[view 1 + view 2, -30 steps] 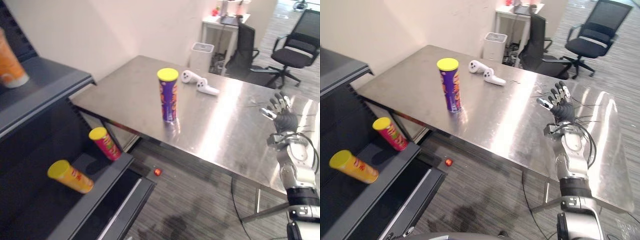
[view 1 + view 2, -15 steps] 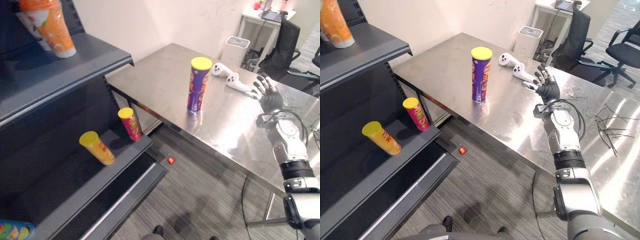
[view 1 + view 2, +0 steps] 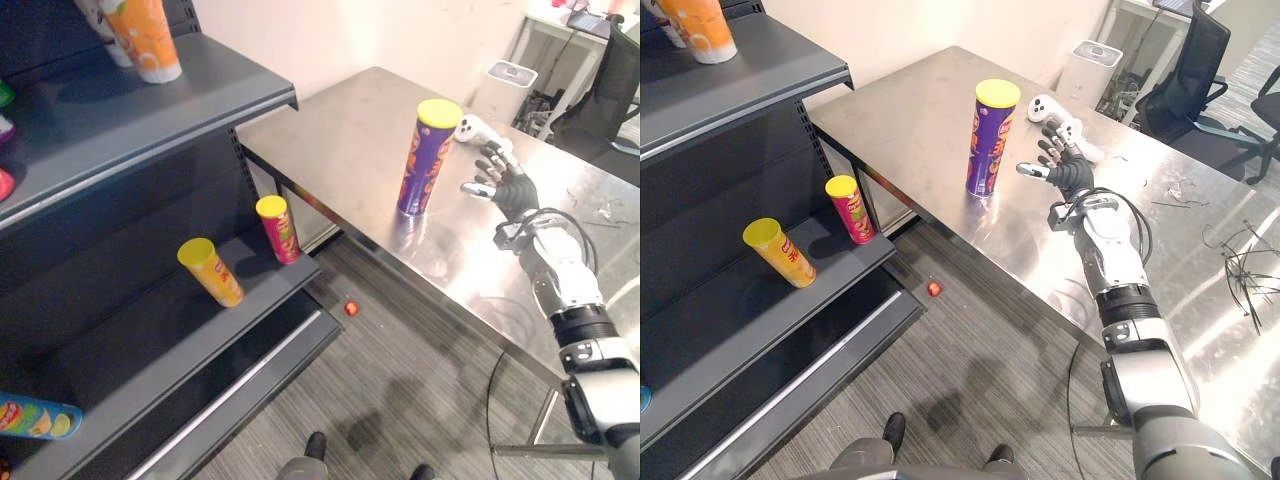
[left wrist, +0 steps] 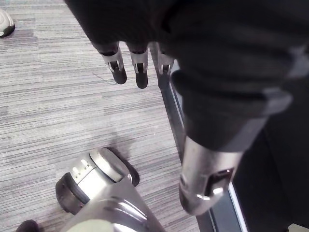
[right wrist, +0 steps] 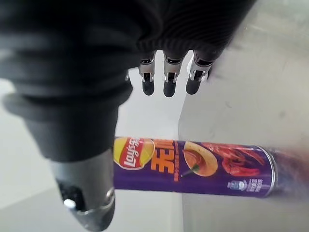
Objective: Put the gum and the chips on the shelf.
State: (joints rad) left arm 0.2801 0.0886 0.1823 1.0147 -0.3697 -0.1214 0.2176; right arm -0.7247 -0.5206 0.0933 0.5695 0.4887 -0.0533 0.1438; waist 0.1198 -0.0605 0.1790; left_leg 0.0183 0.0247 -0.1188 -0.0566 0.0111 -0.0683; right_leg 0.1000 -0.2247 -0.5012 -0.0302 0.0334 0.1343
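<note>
Chips can (image 3: 424,160) upright on table (image 3: 340,140), right robot hand (image 3: 510,186) spread beside

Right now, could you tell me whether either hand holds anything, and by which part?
Nothing is held: right hand open beside the tall purple yellow-lidded chip can, left hand open too.

right robot hand (image 3: 1072,176) has closed in — now beside purple chips can (image 3: 992,145)

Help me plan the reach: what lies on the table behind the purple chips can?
Two white controllers lie on the table behind the purple chips can. The right hand, open, covers part of the nearer one.
</note>
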